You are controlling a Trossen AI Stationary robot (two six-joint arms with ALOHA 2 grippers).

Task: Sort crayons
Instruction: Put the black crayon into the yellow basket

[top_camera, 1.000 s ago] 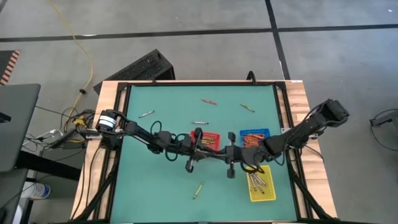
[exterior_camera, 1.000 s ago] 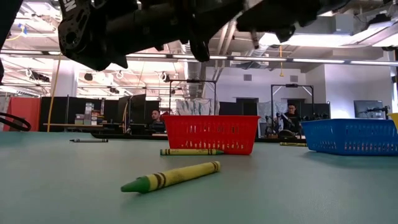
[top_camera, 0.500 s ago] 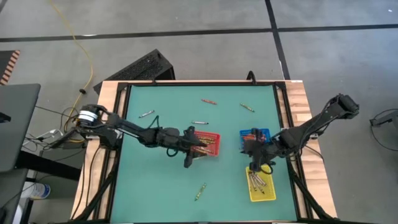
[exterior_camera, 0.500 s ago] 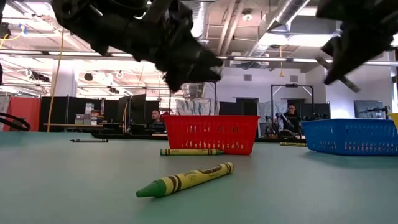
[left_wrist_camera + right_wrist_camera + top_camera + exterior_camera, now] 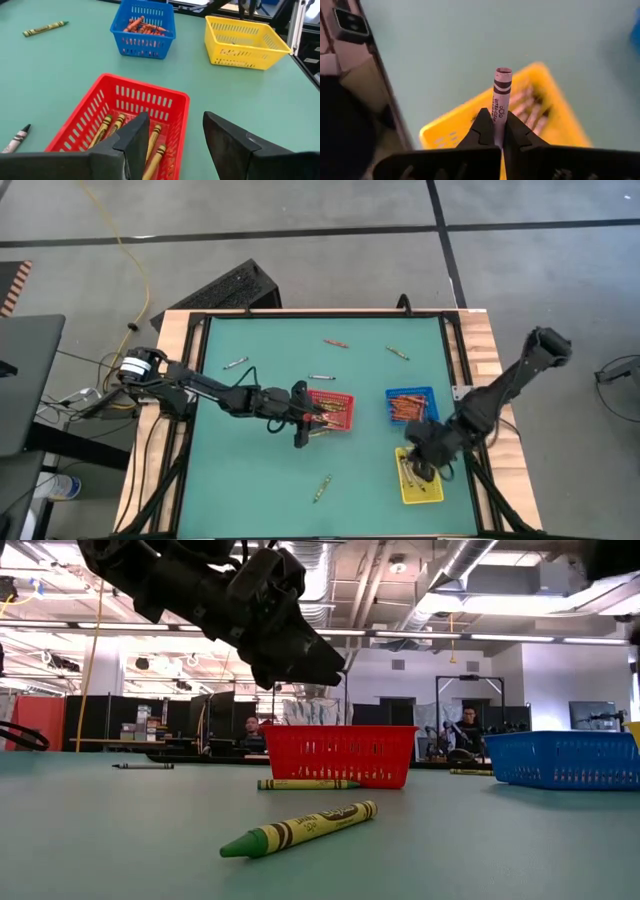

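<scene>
Nearest the low camera, a green crayon [image 5: 299, 828] lies alone on the green desk [image 5: 270, 470]; a second loose crayon [image 5: 307, 784] lies just in front of the red tray [image 5: 340, 755]. Left pincer [image 5: 172, 137]: fingers spread, nothing between them, hanging over the near edge of the red tray, where yellow-green crayons [image 5: 156, 152] lie just beyond and below the fingertips. Right pincer [image 5: 493, 131]: fingers pressed together, pinching a grey crayon [image 5: 501, 95] by its lower end, the stick pointing away from the pincer, poised above the yellow tray [image 5: 470, 120]; grey crayons [image 5: 530, 102] already lie inside that tray. In the high view this pincer [image 5: 422, 463] sits over the yellow tray's upper end. Blue tray [image 5: 410, 405]: beside the red one, holding orange-red crayons [image 5: 142, 26]. Farther across the desk, loose sticks lie well apart from both pincers: a grey one [image 5: 321, 377] near the red tray, another grey one [image 5: 235, 363] toward the left side, an orange-red one [image 5: 335, 342] and a yellowish one [image 5: 398, 353] near the far edge.
</scene>
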